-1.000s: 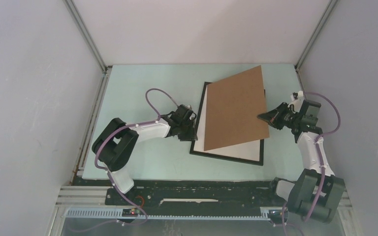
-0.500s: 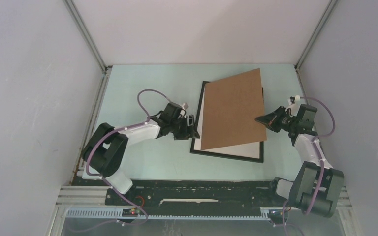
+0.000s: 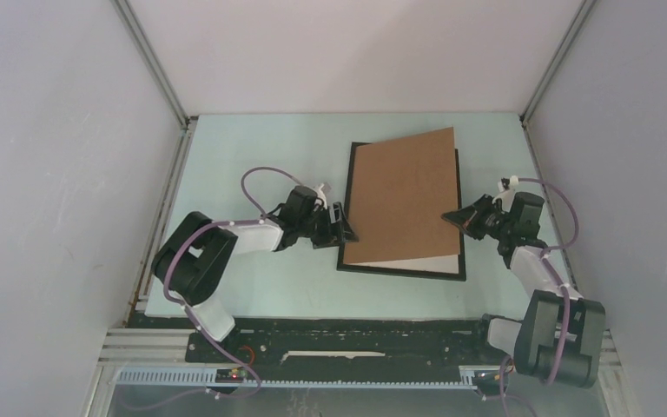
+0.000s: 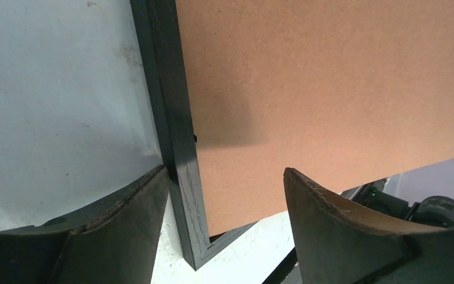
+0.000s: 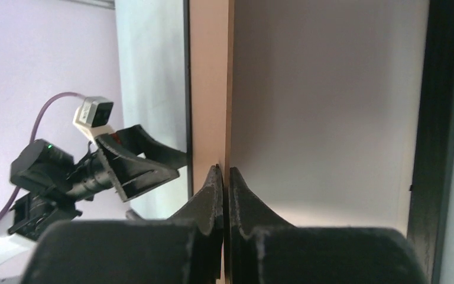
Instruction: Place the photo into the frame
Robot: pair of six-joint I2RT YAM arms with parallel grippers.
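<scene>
The black frame (image 3: pixel 399 270) lies flat on the table with a white sheet (image 3: pixel 408 260) inside it. A brown cardboard board (image 3: pixel 404 195) covers most of it, slightly askew. The photo's dark print shows nowhere. My right gripper (image 3: pixel 448 215) is shut on the board's right edge; in the right wrist view the tips (image 5: pixel 226 173) pinch the thin board (image 5: pixel 210 77) above the white sheet (image 5: pixel 325 100) and the frame's edge (image 5: pixel 443 118). My left gripper (image 3: pixel 345 228) is open, its jaws (image 4: pixel 226 174) astride the frame's left rail (image 4: pixel 174 136) near the near-left corner, over the board (image 4: pixel 331 77).
The pale green table (image 3: pixel 260 156) is walled by white panels on three sides. A black rail (image 3: pixel 356 334) runs along the near edge between the arm bases. Purple cables loop over both arms.
The board has swung down and to the left, now lying nearly square over the frame. My right gripper moved in and down with it. My left gripper stayed at the frame's left edge.
</scene>
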